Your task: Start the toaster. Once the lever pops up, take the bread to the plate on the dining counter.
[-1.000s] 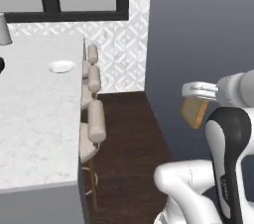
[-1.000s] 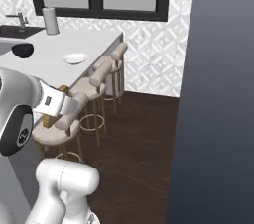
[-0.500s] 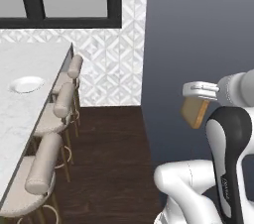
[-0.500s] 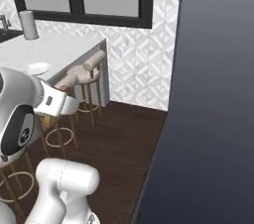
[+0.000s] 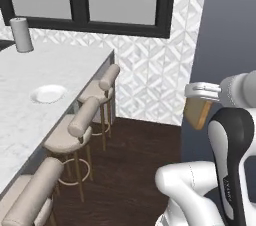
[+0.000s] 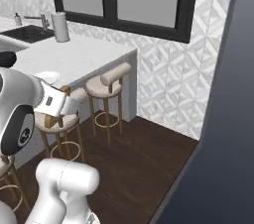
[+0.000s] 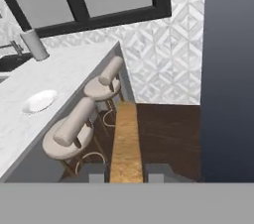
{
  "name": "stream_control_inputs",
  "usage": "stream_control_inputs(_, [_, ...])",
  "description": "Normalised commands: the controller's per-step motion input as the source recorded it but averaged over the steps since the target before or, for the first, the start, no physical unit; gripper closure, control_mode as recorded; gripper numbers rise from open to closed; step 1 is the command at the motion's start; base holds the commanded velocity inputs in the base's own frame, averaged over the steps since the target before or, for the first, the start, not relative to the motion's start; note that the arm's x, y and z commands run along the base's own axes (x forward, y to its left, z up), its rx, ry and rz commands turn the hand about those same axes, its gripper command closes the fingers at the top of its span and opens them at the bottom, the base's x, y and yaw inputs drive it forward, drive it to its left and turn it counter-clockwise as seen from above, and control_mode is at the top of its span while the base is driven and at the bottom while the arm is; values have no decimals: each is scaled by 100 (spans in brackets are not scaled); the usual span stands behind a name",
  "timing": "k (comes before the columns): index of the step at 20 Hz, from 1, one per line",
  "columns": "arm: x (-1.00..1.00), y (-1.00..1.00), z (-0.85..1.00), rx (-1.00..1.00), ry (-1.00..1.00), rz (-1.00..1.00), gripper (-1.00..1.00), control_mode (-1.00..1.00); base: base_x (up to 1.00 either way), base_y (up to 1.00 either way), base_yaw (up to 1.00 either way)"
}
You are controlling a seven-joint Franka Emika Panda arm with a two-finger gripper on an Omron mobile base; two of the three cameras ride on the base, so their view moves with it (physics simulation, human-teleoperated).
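My gripper (image 5: 202,91) is shut on the bread (image 5: 198,113), a golden-tan slice with a brown crust, held in the air to the right of the stools. In the hand view the bread (image 7: 126,141) stands edge-on between the dark fingertips (image 7: 97,174). In the right base view the gripper (image 6: 63,107) grips the slice (image 6: 65,90) in front of the counter. The small white plate (image 5: 48,93) (image 7: 39,100) lies on the white marble dining counter (image 5: 70,65) (image 7: 74,72), well to the left of the gripper. The toaster is out of view.
Beige round stools (image 5: 82,120) (image 7: 105,83) line the counter's overhang. A grey cylinder (image 5: 21,35) (image 6: 60,27) stands at the counter's far end, near a sink (image 6: 29,32). A dark wall (image 5: 230,25) rises on the right, above dark wood floor (image 5: 130,170).
The base has moved, so the whole scene has shifted: counter, stools and window sit differently in both base views. The arm keeps the same pose with the bread in its grip.
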Motion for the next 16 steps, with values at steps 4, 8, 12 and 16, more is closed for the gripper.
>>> stream_control_inputs(4, [0,0,0,0,0,0,100,100,100,-24,60])
stream_control_inputs(8, [0,0,0,0,0,0,100,100,93,-32,62])
stream_control_inputs(12, [0,0,0,0,0,0,100,100,67,-21,71])
stream_control_inputs(16, [0,0,0,0,0,0,100,100,51,-5,81])
